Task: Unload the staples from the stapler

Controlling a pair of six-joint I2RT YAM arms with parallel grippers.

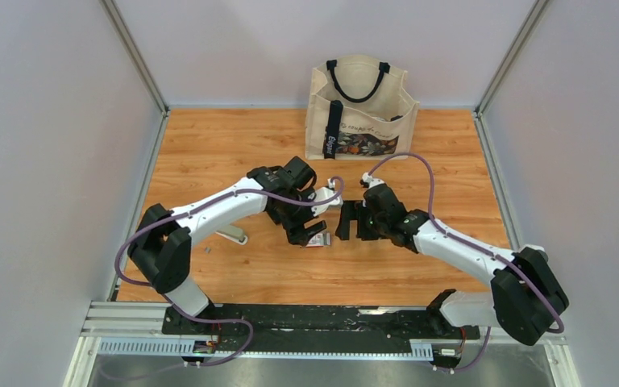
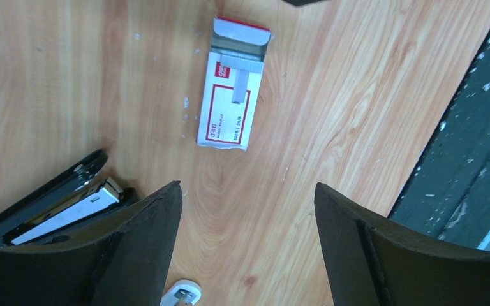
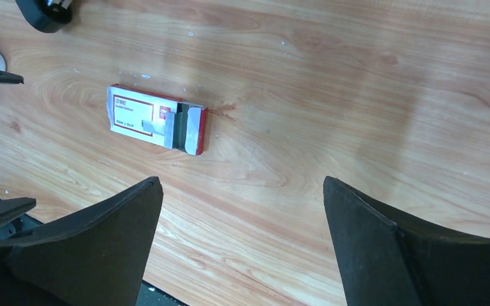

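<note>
Both arms meet over the staple box, and that box is our marker for everything here. The staples are out. We see silvery-grey strip lying on top of the box, by its opened flap end, touching the cardboard. The black stapler lies near the box on the wooden surface, swung open with its metal channel showing.

The left pincer hangs above the box from its left side, fingers spread wide and nothing between them. The right pincer hangs on the box's right side, equally spread and equally empty. Neither one is touching the box or the strip.

We judge the unloading essentially done, with the strip delivered and let go. We cannot see into the channel well enough to say whether any staples remain in it. If some do, that is what's left.

Now the count:
- Two staplers.
- One staple box.
- Two grey pieces on the box, set in a T. We cannot tell whether they are two strips or one strip and part of the box.
- One tote bag, well beyond the box at the far side.
- Two pincers.
</note>
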